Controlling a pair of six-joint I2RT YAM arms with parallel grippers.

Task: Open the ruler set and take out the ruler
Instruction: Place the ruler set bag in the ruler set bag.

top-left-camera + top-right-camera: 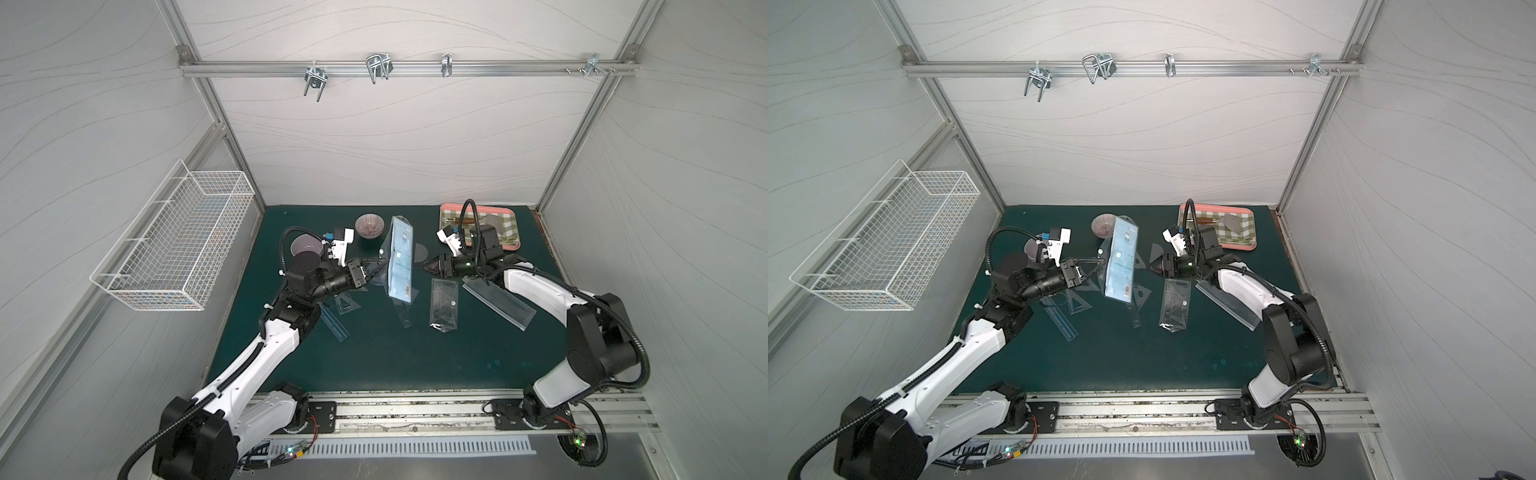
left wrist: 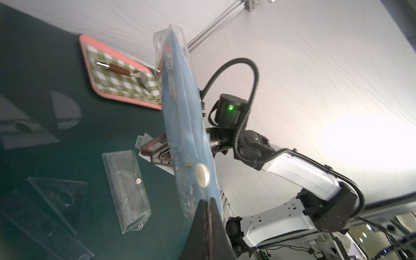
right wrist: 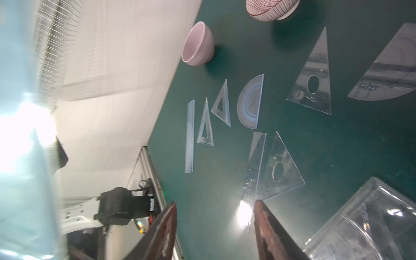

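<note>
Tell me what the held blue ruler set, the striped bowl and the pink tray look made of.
Ruler set: clear glossy plastic sleeve, probably over a blue card insert; its transparent edges glint. Striped bowl: likely glazed ceramic, with a smooth sheen and fine painted lines. Pink tray: probably matte plastic, with a moulded rounded rim.

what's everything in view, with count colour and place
blue pouch: one, blue, held up over the mat's middle
clear pouches: two, see-through, flat on the mat to its right
drawing tools: at least eight rulers, triangles and half-circles, clear, flat on the mat
bowls: two, one striped, one pink, far half of the mat
tray: one, pink rim, green check, far right corner
tool: one, brown handle, on the tray
basket: one, white wire, left wall
hooks: four, metal, back rail
mat: one, dark green
left hand: shut on the blue pouch
right hand: open, empty, right of the pouch
</note>
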